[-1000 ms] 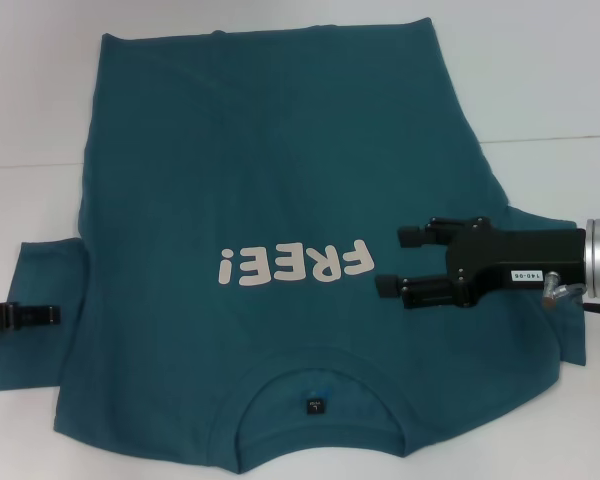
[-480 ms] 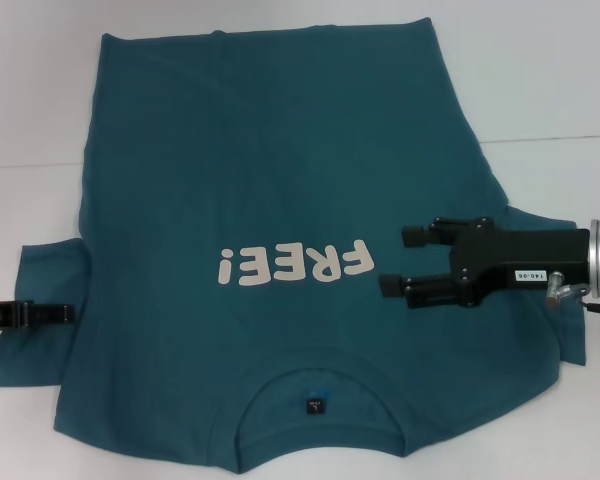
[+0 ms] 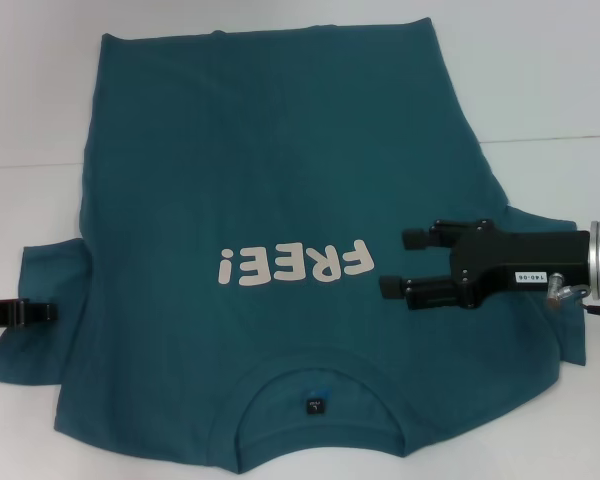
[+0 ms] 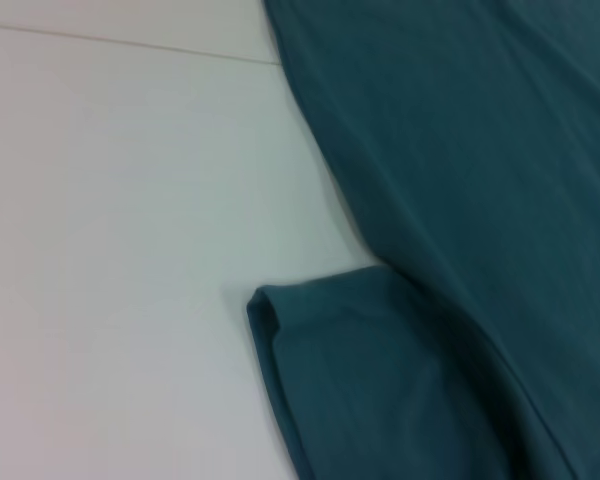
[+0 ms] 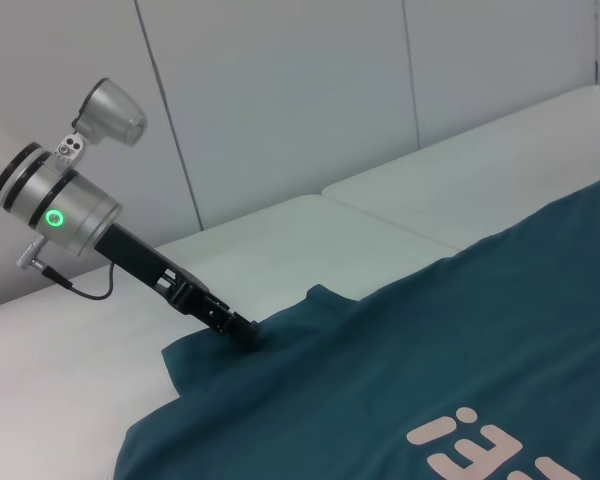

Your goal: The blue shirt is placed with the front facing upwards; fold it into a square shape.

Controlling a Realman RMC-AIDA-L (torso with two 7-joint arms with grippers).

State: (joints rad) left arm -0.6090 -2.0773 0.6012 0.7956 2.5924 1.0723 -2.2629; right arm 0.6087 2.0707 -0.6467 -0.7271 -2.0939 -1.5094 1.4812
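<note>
shirt on table (flat), R gripper over it

A white table surface is seen across the head view. A thin seam line is visible running sideways across the far part of the surface, where two white panels are joined. In the left wrist view the same white surface is shown, crossed by a faint seam. In the right wrist view, a pale wall made of flat panels divided by narrow vertical joints is seen behind the table.
</note>
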